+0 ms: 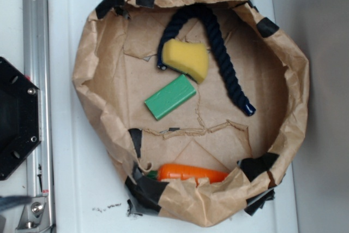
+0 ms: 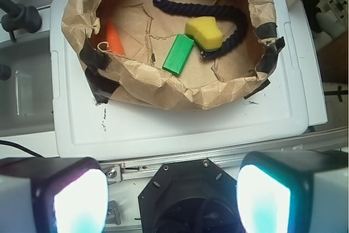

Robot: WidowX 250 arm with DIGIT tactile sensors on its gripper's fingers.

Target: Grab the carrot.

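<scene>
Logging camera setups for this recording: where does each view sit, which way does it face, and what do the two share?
Exterior: overhead, facing straight down into the paper basket; only the robot's black base shows, at the left edge.
Wrist: on the arm, behind the base, looking forward and down at the basket; two blurred fingers of the open gripper fill the bottom corners.
Shared: carrot by the basket wall, green block, sponge, rope.

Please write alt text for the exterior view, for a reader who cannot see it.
A bright orange toy carrot lies against the near wall of a crumpled brown paper basket on a white surface. Also inside are a green rectangular block, a yellow sponge wedge and a dark blue rope. No gripper appears.
</scene>
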